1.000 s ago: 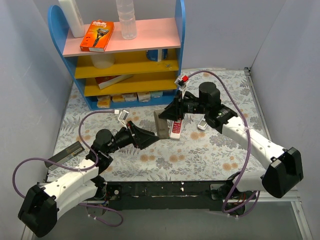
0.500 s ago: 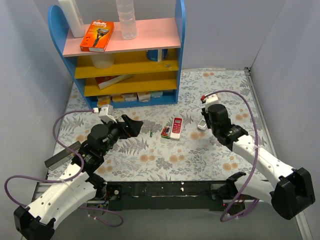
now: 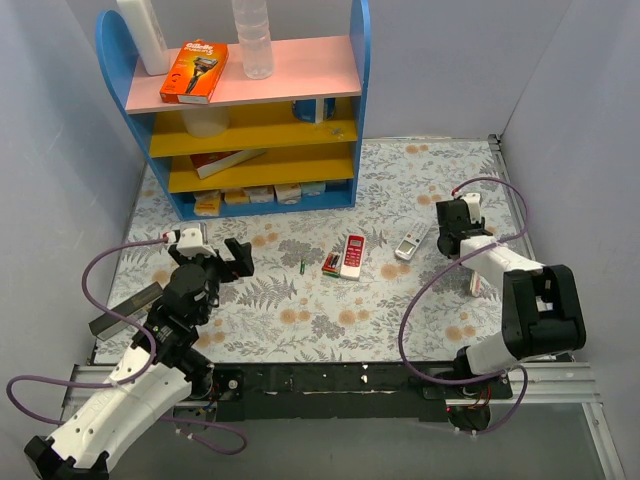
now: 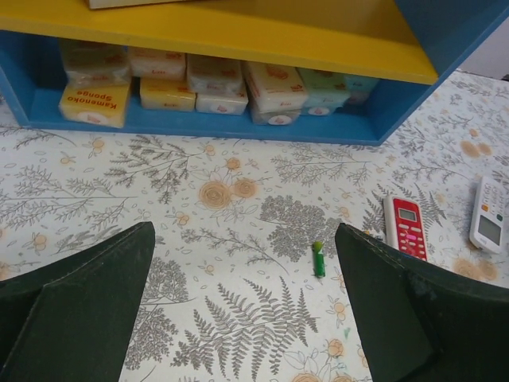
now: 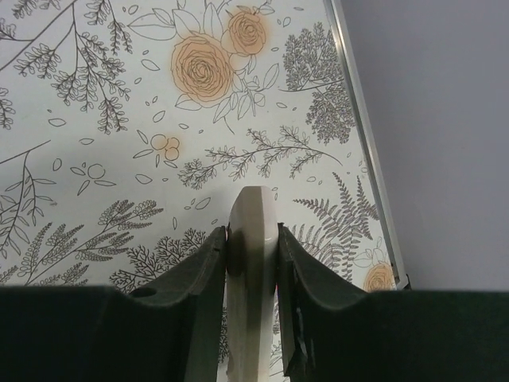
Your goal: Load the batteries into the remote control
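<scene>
The right hand (image 5: 253,237) pinches a pale flat piece (image 5: 250,294) edge-on, near the table (image 5: 95,95) rim. The left hand (image 4: 244,239) is spread; a green battery (image 4: 318,259) lies before it. A yellow pack (image 4: 94,101) reads "Kamenoko Sponge".

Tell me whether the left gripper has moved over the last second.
Yes. The left gripper has pulled back to the left, away from the red-and-white remote it was beside a second ago.

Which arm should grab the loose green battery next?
Left. The left gripper has open, empty jaws facing the green battery, framed between them in its wrist view. The right gripper is shut on a pale flat piece, far off to the right.
</scene>
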Motion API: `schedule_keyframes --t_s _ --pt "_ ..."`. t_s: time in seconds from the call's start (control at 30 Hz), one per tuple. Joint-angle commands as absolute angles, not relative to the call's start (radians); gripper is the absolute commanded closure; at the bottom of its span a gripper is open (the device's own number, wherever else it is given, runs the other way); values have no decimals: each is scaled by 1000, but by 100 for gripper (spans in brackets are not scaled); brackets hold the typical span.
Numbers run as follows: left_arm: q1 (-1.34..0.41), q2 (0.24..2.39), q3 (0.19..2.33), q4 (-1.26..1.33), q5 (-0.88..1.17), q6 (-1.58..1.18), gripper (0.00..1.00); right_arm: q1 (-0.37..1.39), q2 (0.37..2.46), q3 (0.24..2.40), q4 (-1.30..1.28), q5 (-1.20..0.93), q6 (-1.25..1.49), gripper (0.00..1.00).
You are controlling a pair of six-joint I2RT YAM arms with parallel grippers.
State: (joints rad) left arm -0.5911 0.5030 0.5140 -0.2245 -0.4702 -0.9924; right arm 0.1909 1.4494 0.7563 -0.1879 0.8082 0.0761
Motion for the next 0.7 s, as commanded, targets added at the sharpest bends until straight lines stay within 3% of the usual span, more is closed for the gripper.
schedule_keyframes --t_s 0.0,0.33,0.53,0.67 --pt "-592 436 447 -193 -528 -966 2 179 1525 837 -224 744 124 99" --pt "-591 431 431 -160 -532 -916 2 179 1634 885 -348 611 181 94" --pt "-591 420 428 -155 -534 -910 2 179 1634 888 -371 506 201 71" --pt "-591 423 426 -153 -525 -908 2 179 1618 884 -380 459 207 64"
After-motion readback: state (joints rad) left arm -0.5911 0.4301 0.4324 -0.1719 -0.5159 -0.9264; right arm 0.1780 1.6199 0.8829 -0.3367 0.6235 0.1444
